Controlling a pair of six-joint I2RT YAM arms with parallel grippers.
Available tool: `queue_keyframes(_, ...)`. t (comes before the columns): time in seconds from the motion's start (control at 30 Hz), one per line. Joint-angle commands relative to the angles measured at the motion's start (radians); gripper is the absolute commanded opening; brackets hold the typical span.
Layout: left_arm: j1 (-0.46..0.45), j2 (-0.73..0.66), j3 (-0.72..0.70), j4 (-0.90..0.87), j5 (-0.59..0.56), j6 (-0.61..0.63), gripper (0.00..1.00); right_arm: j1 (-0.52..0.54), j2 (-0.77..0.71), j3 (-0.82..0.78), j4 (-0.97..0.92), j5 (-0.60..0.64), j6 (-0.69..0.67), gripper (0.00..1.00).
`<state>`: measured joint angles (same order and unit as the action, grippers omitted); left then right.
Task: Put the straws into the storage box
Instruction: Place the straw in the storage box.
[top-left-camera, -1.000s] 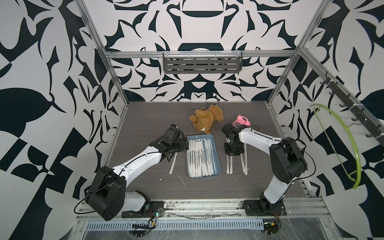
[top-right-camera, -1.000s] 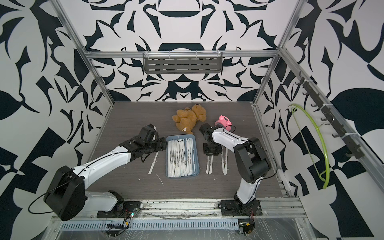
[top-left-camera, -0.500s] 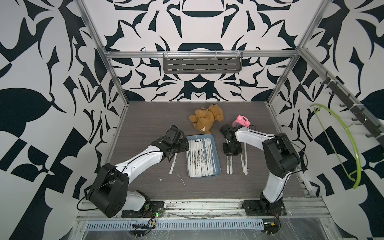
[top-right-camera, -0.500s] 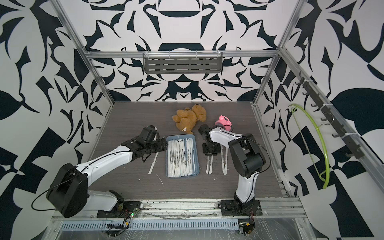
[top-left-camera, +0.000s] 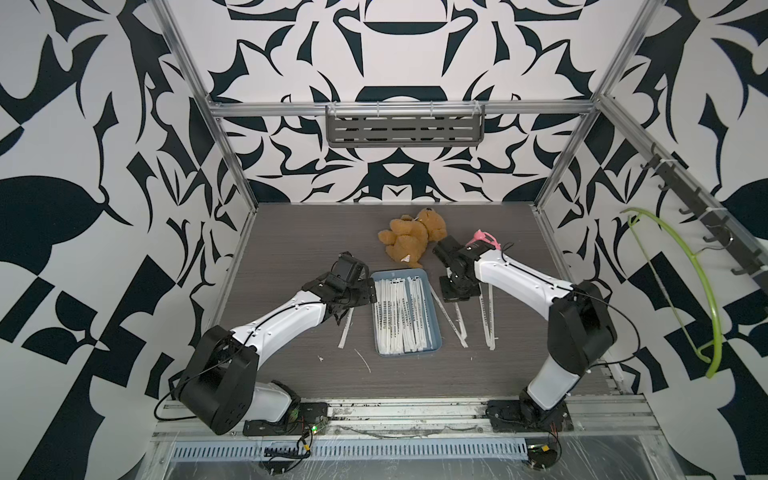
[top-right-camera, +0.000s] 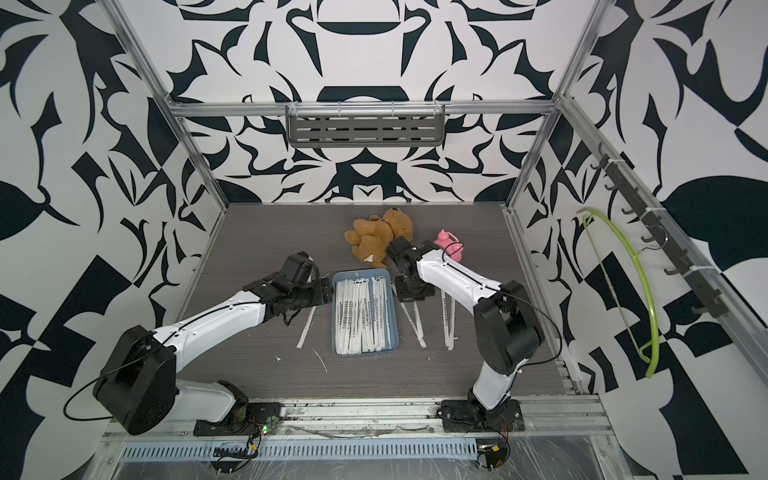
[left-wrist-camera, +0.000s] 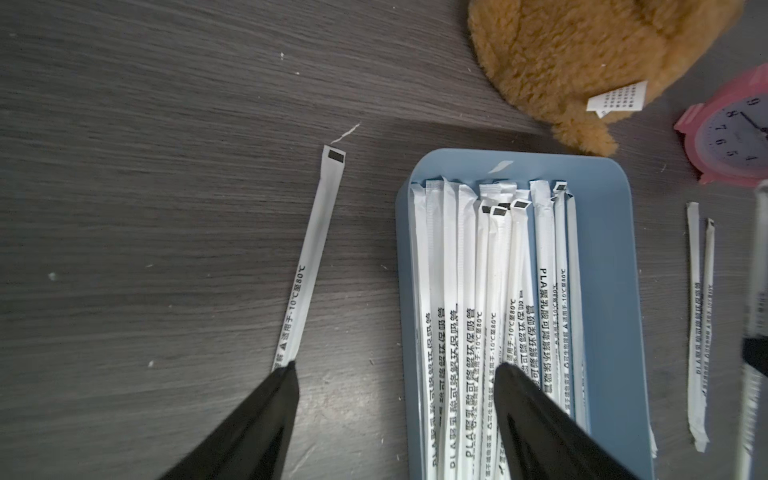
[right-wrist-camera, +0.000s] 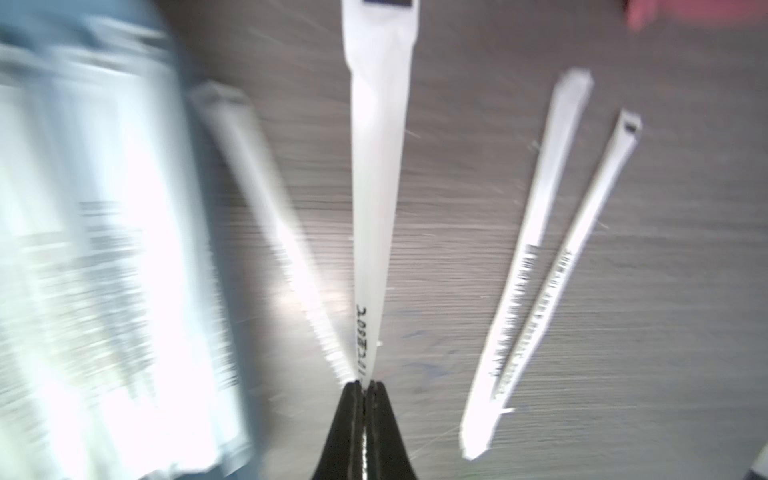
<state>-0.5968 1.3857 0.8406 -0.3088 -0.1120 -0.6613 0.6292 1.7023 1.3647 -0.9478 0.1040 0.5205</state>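
1. Since the earlier frame your right gripper has been closing. It is now pinching fully shut around the middle of a single held straw. Your right arm's elbow has also been swinging outward, while the left arm is staying where it was.
2. The dark wood-grain table is carrying everything.
3. The storage box is sitting mid-table between your two arms. Most of the straws are lying lengthwise inside it, packed side by side.
4. A brown teddy bear is lying just behind the box's far end.
5. A pink alarm clock is standing right of the bear, partly hidden behind your right wrist.
6. Your left gripper is hanging with its jaws wide apart and gripping nothing. It is straddling the box's left rim, with one finger over the packed straws. The other finger is at the end of a loose straw lying on the table just left of the box.
7. Right of the box, a blurred straw is lying beside the rim. A pair of straws is lying close together farther out.
8. Small white scraps are lying in front of the box.
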Motion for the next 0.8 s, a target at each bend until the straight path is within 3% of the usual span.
queue_keyframes(0.0,-0.002,-0.018,-0.013,-0.022,-0.026,-0.014,0.81,0.13,0.018,0.082,0.003,-0.049,0.131,0.06)
queue_keyframes(0.1,0.0,-0.04,-0.038,-0.014,-0.022,-0.046,0.81,0.165,0.095,0.104,0.112,-0.057,0.218,0.06)
queue_keyframes(0.27,-0.001,-0.092,-0.08,-0.017,-0.027,-0.049,0.81,0.167,0.21,0.125,0.143,-0.07,0.215,0.06)
queue_keyframes(0.77,0.003,-0.071,-0.079,-0.023,-0.017,-0.041,0.81,0.157,0.294,0.102,0.141,-0.09,0.176,0.11)
